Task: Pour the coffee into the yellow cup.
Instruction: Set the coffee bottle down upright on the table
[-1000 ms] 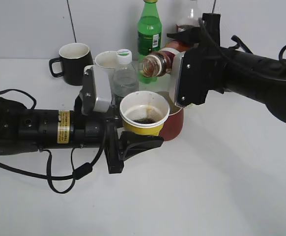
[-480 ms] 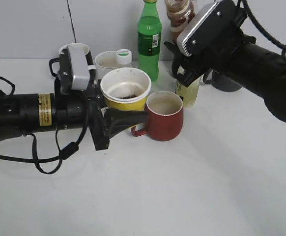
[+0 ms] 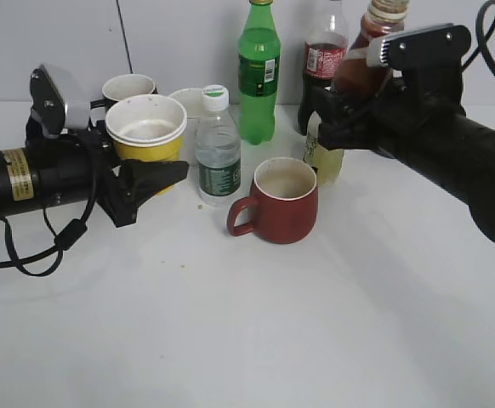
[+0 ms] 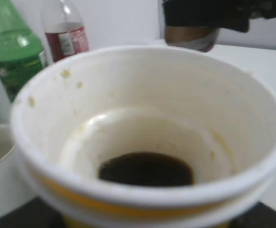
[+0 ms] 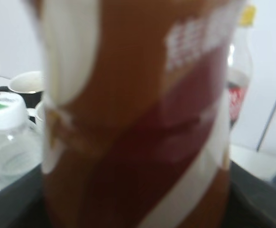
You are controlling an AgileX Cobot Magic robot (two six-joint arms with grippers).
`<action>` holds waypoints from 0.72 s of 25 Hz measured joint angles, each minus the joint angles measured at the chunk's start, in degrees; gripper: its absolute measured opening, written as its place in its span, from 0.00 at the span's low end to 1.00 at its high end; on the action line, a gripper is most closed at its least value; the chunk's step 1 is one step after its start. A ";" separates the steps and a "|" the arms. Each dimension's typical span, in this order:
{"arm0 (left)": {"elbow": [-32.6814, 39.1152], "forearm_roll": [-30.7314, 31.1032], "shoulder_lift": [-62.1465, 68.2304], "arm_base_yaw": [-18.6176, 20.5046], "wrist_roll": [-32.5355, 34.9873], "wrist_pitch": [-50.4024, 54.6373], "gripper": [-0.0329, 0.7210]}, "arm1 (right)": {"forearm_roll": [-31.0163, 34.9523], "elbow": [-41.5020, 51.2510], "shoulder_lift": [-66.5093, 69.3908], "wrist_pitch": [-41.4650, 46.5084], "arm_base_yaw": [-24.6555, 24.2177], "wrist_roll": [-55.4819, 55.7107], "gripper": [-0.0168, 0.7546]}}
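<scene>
My left gripper point(image 3: 150, 174) is shut on the yellow cup point(image 3: 146, 129) at the left of the table. In the left wrist view the yellow cup point(image 4: 142, 123) fills the frame, with a little dark coffee at its bottom. My right gripper point(image 3: 337, 115) is shut on the coffee bottle point(image 3: 362, 64) and holds it upright at the back right, above a pale bottle. The coffee bottle's brown, white and red label point(image 5: 138, 114) fills the right wrist view. The jaws themselves show dark at the lower corners of both wrist views.
A red mug point(image 3: 283, 201) stands mid-table, with a clear water bottle point(image 3: 218, 153) to its left. A green bottle point(image 3: 258, 72), a cola bottle point(image 3: 322, 55), a black mug point(image 3: 127, 87) and a white mug point(image 3: 188, 100) stand at the back. A pale bottle point(image 3: 326, 157) stands under the right gripper.
The coffee bottle went from tipped over the cup to upright and moved back right. The left gripper carried the yellow cup to the left, away from the red mug.
</scene>
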 joint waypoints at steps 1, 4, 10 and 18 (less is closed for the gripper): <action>0.17 -0.55 0.00 0.36 0.00 0.85 0.61 | 1.33 1.01 0.00 -0.20 -0.27 0.26 0.67; 0.48 -3.89 0.06 0.84 0.00 7.05 0.61 | 3.70 4.07 0.00 -0.73 -1.59 0.41 0.67; 0.53 -12.84 4.07 1.02 0.71 7.02 0.61 | 6.43 6.43 2.64 -1.57 -6.63 0.65 0.67; 0.47 -22.06 14.31 1.02 10.01 -5.08 0.61 | 6.84 6.48 13.55 -10.67 -8.57 0.65 0.67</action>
